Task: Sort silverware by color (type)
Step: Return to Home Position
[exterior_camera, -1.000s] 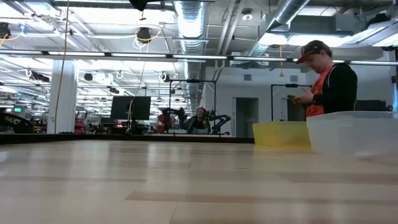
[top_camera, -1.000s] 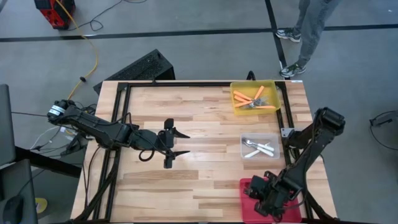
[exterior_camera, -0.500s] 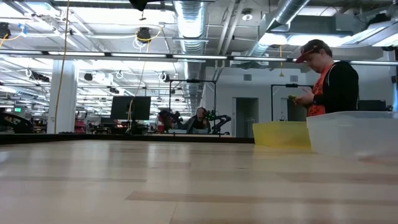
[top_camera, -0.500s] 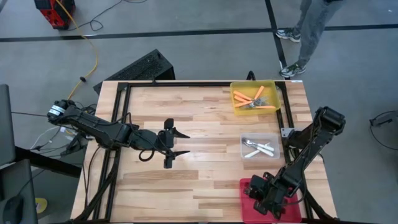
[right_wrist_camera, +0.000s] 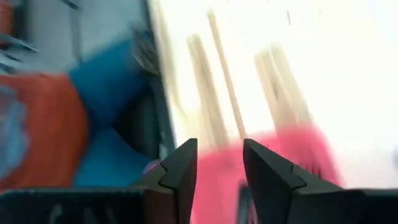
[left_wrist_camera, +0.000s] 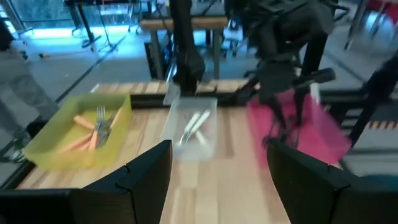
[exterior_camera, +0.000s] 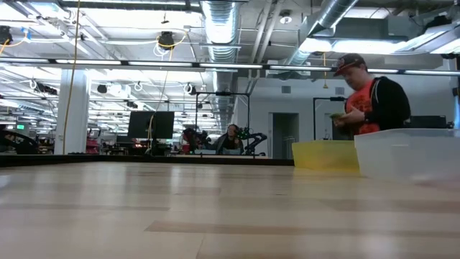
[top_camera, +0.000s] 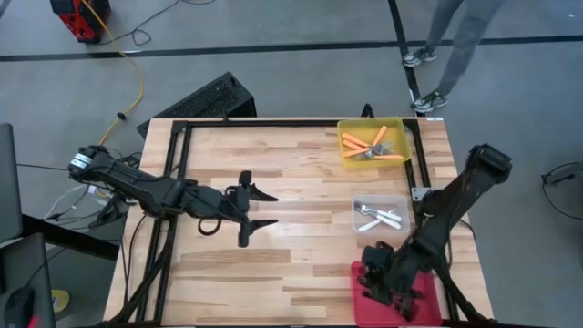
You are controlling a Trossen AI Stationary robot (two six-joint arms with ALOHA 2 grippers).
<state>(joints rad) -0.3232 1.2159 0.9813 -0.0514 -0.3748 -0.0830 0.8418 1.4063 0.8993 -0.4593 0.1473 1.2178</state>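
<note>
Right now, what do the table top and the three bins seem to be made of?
Table top: pale matte wood, plank seams and grain showing. Yellow bin, clear bin, red bin: probably plastic; light passes through their smooth walls, the clear one frosted.

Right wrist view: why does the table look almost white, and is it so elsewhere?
Right wrist view: glare washes the table nearly white beyond the red bin. High view: even light, wood grain plain, no glare. Low view: ceiling lights glow bright; the table shows a soft sheen.
</note>
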